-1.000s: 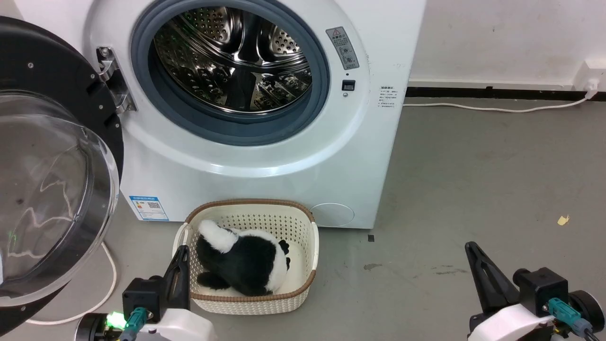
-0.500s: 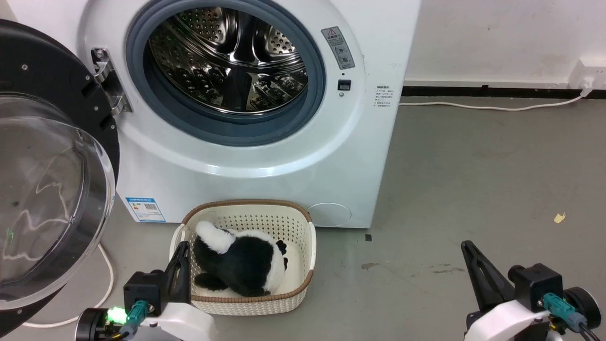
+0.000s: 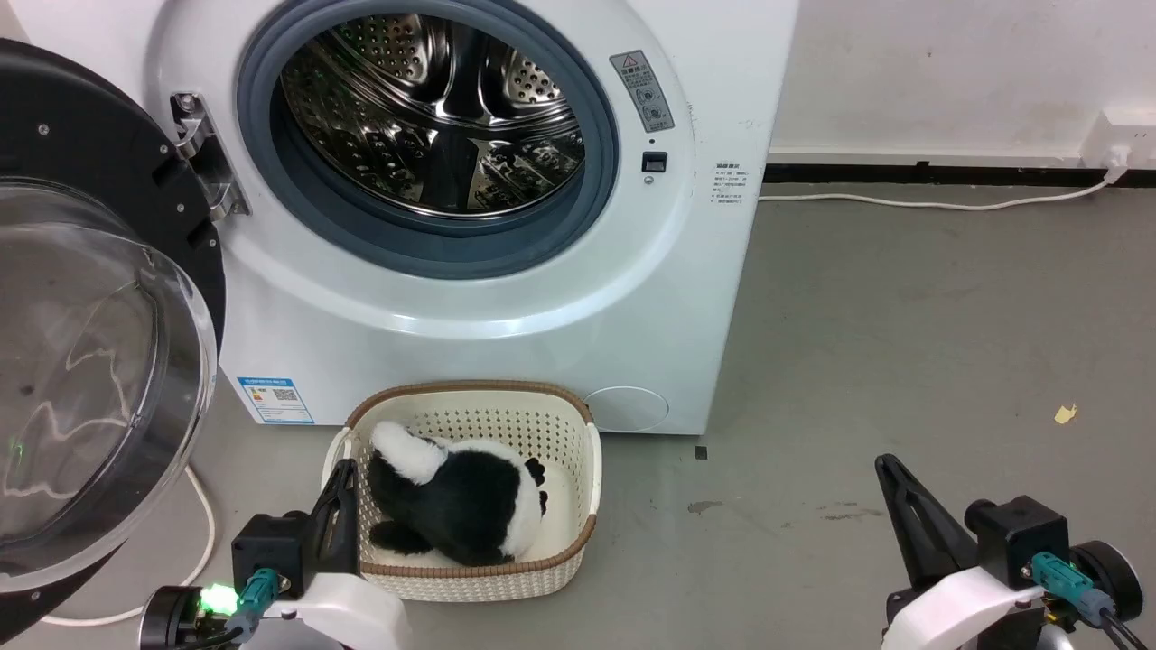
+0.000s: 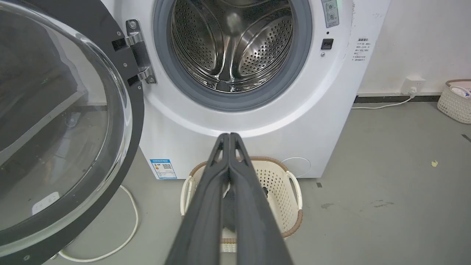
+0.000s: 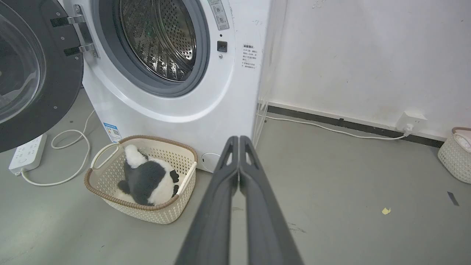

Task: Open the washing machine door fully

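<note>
Washing machine door (image 3: 90, 343) stands swung wide at the left of the head view, hinged beside the steel drum (image 3: 433, 117) of the washing machine (image 3: 506, 307). Before the machine, a cream basket (image 3: 479, 582) holds a black-and-white plush toy (image 3: 452, 506). The left end effector (image 3: 346, 474) sits just beside the basket's left rim, and the right end effector (image 3: 885, 465) is over grey floor (image 3: 903, 316). The left wrist view adds a second basket (image 4: 456, 101) far right; its own fingers are pressed together, holding nothing. The right wrist view adds a power strip (image 5: 27, 152) below the door, with its fingers likewise pressed together.
</note>
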